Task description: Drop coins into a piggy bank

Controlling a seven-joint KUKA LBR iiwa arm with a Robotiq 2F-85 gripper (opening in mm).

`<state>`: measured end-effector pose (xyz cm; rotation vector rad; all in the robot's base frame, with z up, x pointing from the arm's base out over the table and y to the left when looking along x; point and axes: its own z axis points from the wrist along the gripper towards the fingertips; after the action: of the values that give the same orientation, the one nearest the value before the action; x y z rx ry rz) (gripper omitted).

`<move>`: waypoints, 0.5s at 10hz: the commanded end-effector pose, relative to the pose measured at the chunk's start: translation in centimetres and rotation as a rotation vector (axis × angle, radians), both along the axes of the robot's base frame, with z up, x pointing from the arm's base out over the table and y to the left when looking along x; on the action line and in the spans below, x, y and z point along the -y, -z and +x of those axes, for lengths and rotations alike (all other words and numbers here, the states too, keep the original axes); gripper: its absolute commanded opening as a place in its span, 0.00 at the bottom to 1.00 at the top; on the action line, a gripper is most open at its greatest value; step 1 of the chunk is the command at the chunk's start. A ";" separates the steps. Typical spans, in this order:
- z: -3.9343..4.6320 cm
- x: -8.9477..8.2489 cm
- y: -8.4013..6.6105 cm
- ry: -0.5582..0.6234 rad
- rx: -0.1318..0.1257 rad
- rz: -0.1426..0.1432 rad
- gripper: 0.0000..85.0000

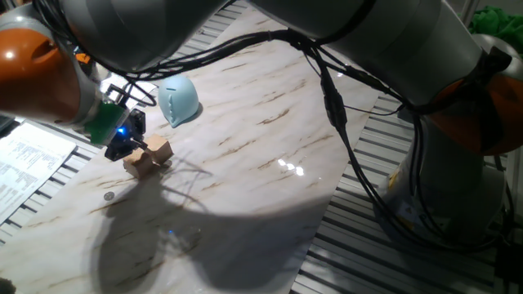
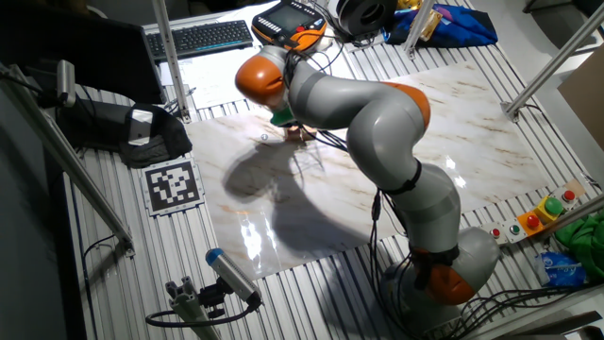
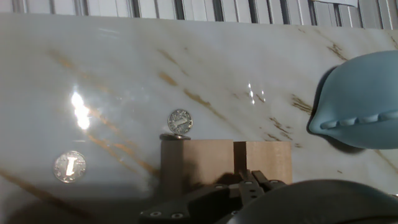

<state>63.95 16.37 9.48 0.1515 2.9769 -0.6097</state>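
Tool [image 1: 131, 145] sits low over two tan wooden cubes [image 3: 227, 163] on the glossy marble-look table [image 1: 261, 147]; fingers shut. Two flat shiny round coins [image 3: 180, 121] lie near the cubes. Smooth pale blue rounded piggy bank [image 1: 177, 100] just beyond.

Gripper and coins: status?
Gripper low over wooden cubes, jaws shut, no coin seen in it. Two coins flat on marble table. Piggy bank upright, apart. Cubes under fingers.
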 end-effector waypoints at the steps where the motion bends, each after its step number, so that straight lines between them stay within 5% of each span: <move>1: 0.05 0.3 -0.4 0.000 -0.001 0.028 0.00; 5: -0.02 0.7 -1.7 0.000 0.007 0.094 0.00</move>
<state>63.93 15.59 11.22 0.1613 2.9992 -0.4648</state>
